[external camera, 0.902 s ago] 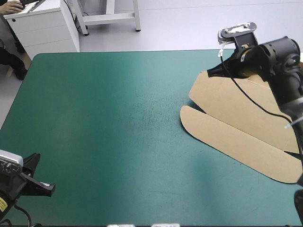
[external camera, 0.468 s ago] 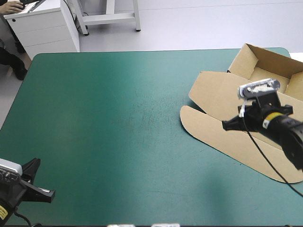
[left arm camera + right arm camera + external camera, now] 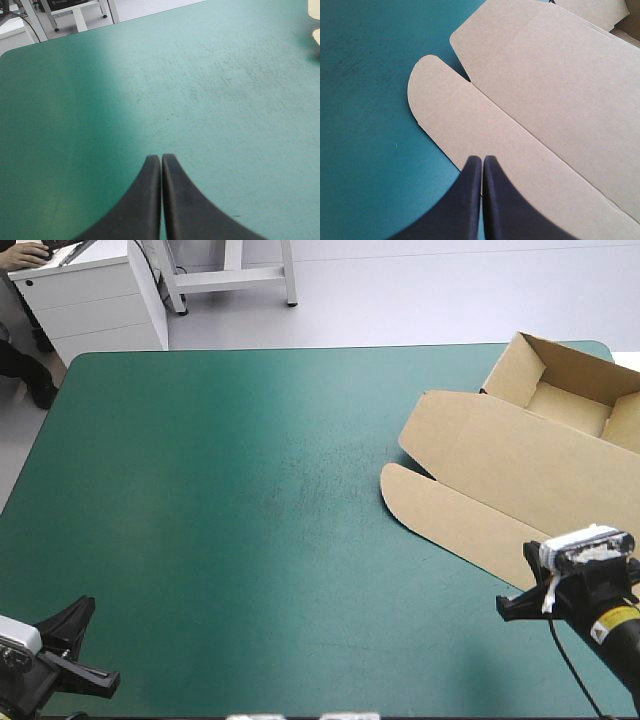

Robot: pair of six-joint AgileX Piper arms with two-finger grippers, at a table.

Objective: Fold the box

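Note:
The brown box (image 3: 520, 455) lies at the table's right side. Its open tray (image 3: 570, 405) stands with walls raised by the far right corner, and the lid (image 3: 560, 85) lies flat toward the middle. A long flap with a rounded end (image 3: 440, 512) (image 3: 445, 107) forms the lid's near edge. My right gripper (image 3: 507, 608) (image 3: 482, 159) is shut and holds nothing, hovering just off that flap's near edge, toward the table's front. My left gripper (image 3: 108, 678) (image 3: 161, 157) is shut at the near left corner, far from the box, over bare cover.
The teal-green cover (image 3: 250, 490) runs from the box's flap to the table's left edge. The tray sits close to the table's far and right edges. A pale sliver of the box (image 3: 316, 36) shows far ahead of the left gripper.
My right arm has swung from above the tray at the far right, across the lid, down to the table's near right, uncovering the box. The left gripper has sunk slightly toward the near edge.

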